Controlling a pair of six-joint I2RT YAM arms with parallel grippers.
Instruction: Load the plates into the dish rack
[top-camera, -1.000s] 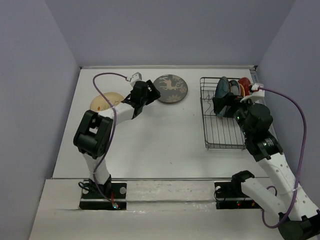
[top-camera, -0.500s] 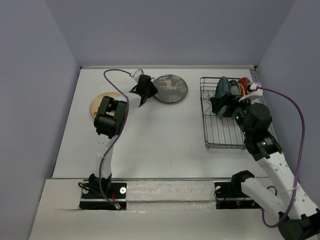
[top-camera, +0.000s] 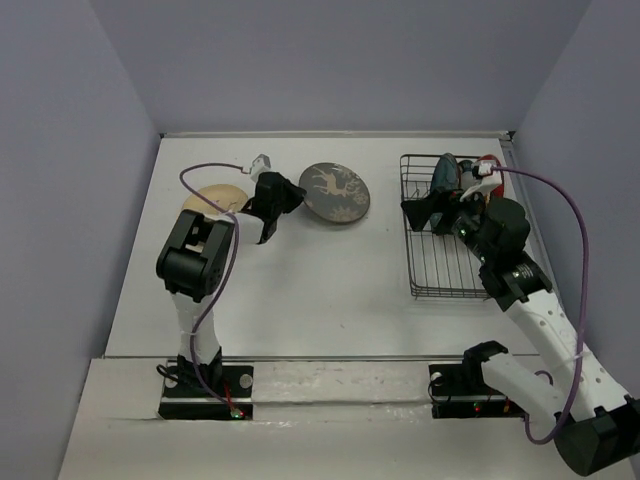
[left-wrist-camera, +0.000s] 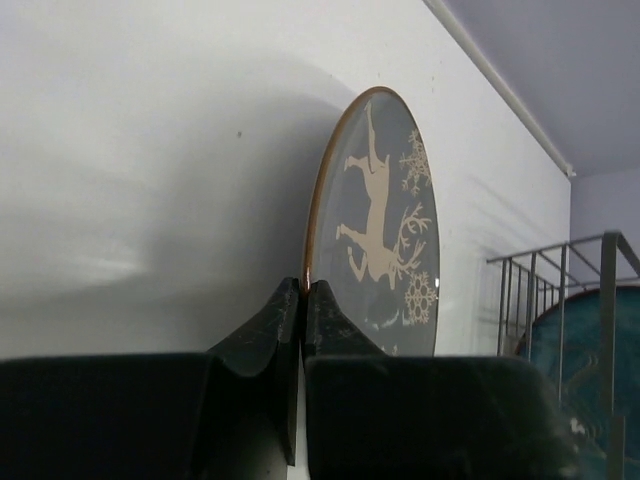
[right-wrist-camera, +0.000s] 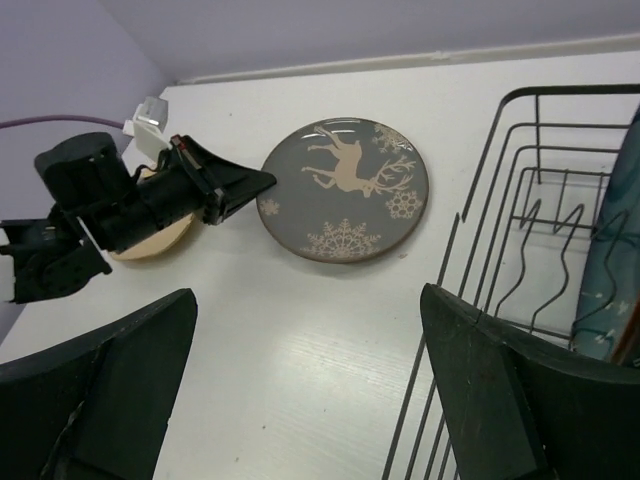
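Grey plate (top-camera: 335, 192), cream plate (top-camera: 203, 196), one rack (top-camera: 445, 272)

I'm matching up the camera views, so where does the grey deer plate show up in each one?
Top external: grey deer plate upper centre, left of the dish rack.
Left wrist: plate at centre; rack far right.
Right wrist: plate upper centre; rack at right.
Shared landmark: the dish rack.

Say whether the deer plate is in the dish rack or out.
Out. The deer plate is held tilted above the table, left of the dish rack. The left gripper, shut, grips its rim.
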